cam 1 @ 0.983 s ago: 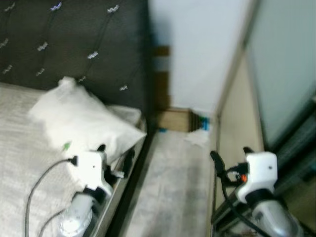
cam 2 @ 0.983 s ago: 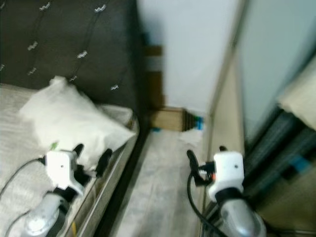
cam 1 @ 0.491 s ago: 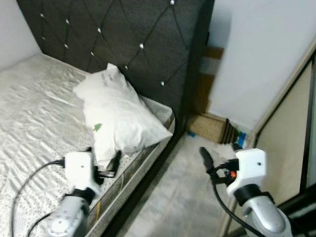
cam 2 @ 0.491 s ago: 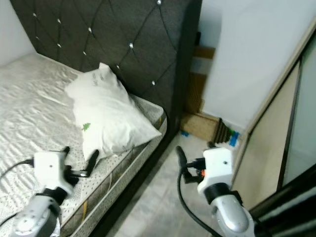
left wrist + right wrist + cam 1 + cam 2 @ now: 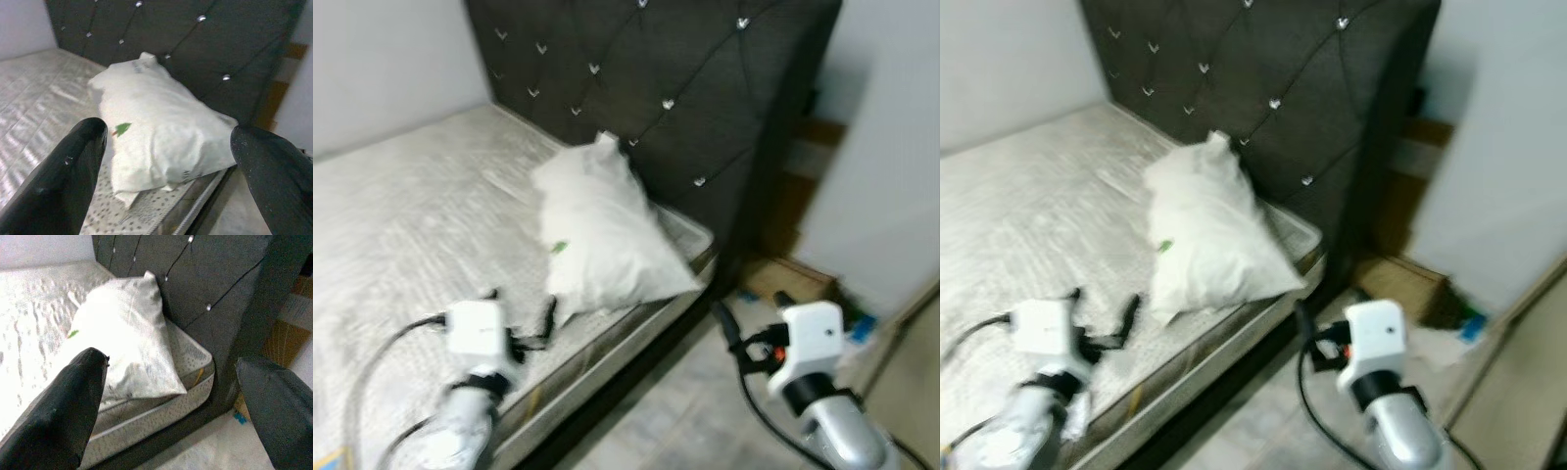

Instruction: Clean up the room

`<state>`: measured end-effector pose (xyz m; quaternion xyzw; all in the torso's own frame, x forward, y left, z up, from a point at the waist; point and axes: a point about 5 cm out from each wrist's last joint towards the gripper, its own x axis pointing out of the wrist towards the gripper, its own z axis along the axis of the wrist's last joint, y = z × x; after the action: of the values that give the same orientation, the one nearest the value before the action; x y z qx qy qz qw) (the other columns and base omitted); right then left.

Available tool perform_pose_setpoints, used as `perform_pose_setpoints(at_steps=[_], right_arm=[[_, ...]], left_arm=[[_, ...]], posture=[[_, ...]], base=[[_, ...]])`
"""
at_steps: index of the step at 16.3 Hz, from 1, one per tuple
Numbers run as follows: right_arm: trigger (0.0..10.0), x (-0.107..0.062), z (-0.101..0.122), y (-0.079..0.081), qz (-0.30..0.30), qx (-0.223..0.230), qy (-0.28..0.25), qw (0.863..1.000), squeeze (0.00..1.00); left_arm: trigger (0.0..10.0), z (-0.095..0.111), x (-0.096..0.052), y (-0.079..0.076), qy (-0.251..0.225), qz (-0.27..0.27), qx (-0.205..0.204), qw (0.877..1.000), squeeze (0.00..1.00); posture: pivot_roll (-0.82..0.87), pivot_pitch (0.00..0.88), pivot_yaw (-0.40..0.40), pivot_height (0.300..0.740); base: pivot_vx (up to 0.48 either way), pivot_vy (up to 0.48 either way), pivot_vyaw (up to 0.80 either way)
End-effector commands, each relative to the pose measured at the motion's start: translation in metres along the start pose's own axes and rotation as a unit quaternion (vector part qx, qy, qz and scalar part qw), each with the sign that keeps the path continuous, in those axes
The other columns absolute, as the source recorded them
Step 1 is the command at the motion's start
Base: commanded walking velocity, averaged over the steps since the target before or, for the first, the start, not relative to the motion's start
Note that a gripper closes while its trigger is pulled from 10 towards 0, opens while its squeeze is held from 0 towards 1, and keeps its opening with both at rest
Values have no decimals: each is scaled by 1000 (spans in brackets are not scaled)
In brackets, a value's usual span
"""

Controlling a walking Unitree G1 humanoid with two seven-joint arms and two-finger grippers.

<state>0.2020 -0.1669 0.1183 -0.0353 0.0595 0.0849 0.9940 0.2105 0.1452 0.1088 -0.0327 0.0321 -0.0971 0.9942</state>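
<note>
Now white pillow [image 5: 607, 232] on bed [image 5: 401, 215], left claw [image 5: 521, 318] nearby

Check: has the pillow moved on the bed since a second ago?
No. The pillow leans against the headboard at the mattress corner as before; the camera turned.

Crinkled white pillow [image 5: 607, 235], tufted matt headboard [image 5: 685, 88]

Both arms reach forward, low. The left tool [image 5: 519, 318] has its fingers spread apart, empty. The right tool [image 5: 171, 411] is likewise spread wide and empty.
</note>
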Motion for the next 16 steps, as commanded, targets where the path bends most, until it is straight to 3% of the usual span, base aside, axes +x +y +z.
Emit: perform_pose_setpoints(at_steps=[1,16], right_arm=[[10000,2,4,3,5,4,-13,1000,0],[10000,10,7,5,20,-1,-26,999,0]], left_arm=[[10000,0,-1,8,1,11,11,1000,0],[10000,2,6,6,-9,4,3,1000,0]], posture=[[-105,43,-15,740],[-122,49,-3,740]], base=[[0,0,800],[0,0,800]])
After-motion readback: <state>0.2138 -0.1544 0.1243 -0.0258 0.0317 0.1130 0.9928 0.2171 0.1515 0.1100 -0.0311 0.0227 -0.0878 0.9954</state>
